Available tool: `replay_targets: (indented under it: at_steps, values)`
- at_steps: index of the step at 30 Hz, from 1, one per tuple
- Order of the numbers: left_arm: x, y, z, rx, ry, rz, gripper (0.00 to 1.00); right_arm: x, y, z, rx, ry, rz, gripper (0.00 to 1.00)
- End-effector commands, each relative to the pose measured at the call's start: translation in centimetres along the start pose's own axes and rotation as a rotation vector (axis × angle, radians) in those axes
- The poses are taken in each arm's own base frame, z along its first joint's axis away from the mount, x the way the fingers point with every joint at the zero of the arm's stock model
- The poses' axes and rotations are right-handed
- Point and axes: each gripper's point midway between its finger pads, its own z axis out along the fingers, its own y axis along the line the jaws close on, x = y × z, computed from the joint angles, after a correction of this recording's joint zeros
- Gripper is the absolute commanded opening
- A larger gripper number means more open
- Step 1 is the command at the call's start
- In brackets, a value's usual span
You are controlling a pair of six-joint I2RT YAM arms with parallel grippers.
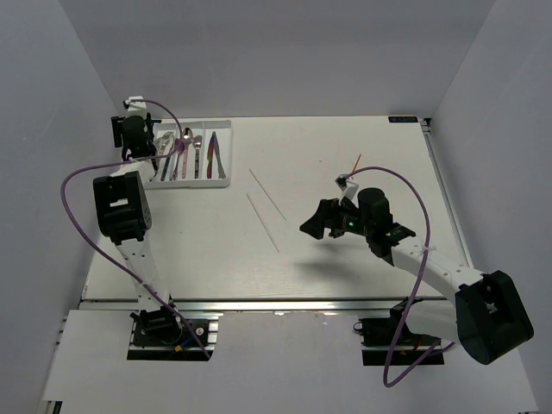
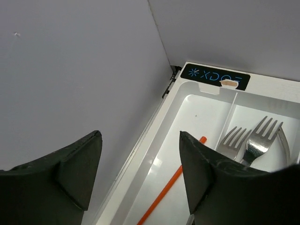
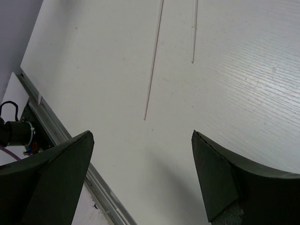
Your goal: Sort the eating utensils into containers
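The white cutlery tray stands at the table's far left, its compartments holding forks, spoons and an iridescent knife. My left gripper hovers open over the tray's left edge, with nothing between its fingers. Below it, an orange-red chopstick lies in the leftmost compartment. Two thin pale chopsticks lie on the table's middle. My right gripper hangs open above the table just right of them, holding nothing. Another red chopstick lies behind the right arm.
The grey left wall runs right beside the tray. A metal rail borders the table's near edge, also seen under my right gripper. Purple cables loop off both arms. A black label sits behind the tray.
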Motion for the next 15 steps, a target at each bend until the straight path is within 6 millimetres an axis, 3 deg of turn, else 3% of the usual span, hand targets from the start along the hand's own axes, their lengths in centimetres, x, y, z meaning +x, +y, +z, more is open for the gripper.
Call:
replay_targets:
  at_steps: [1,3,4,6,7,8,10,11,13,14,15]
  values:
    - [-5.2,2.2,-1.6,-0.027,-0.096,-0.11,0.79,-1.6,-0.2,0.3,0.034,-0.033,-0.045,0.89]
    - [-6.9,2.6,-2.1,-0.014,-0.105,-0.154,0.82,-1.7,-1.1,0.5,0.076,-0.041,-0.06,0.89]
    - [-8.9,3.2,-3.0,-0.012,-0.124,-0.226,0.98,-1.9,-1.7,1.1,0.109,-0.033,-0.065,0.89]
    - [-11.1,3.6,-4.0,0.018,-0.105,-0.292,0.98,-1.5,-3.7,1.7,0.216,0.016,-0.104,0.89]
    - [-13.3,4.2,-5.2,0.03,-0.123,-0.389,0.98,-0.7,-5.1,2.6,0.278,0.062,-0.112,0.89]
    - [-13.3,4.3,-5.9,0.043,-0.085,-0.415,0.98,-2.2,-4.9,3.4,0.306,0.054,-0.147,0.89]
    - [-15.5,4.4,-7.5,0.083,-0.085,-0.524,0.98,-0.8,-6.2,4.9,0.428,0.146,-0.228,0.89]
    - [-16.5,4.7,-9.0,0.11,-0.071,-0.556,0.98,-2.4,-4.4,6.3,0.415,0.129,-0.278,0.89]
    - [-17.7,4.3,-10.7,0.174,-0.066,-0.642,0.98,-2.0,-4.7,7.8,0.471,0.175,-0.324,0.89]
    - [-18.0,4.5,-12.3,0.197,-0.033,-0.678,0.98,-3.4,-3.1,9.1,0.449,0.149,-0.353,0.87]
    - [-17.8,4.2,-13.1,0.212,-0.002,-0.736,0.98,-3.7,-2.8,9.8,0.454,0.152,-0.37,0.85]
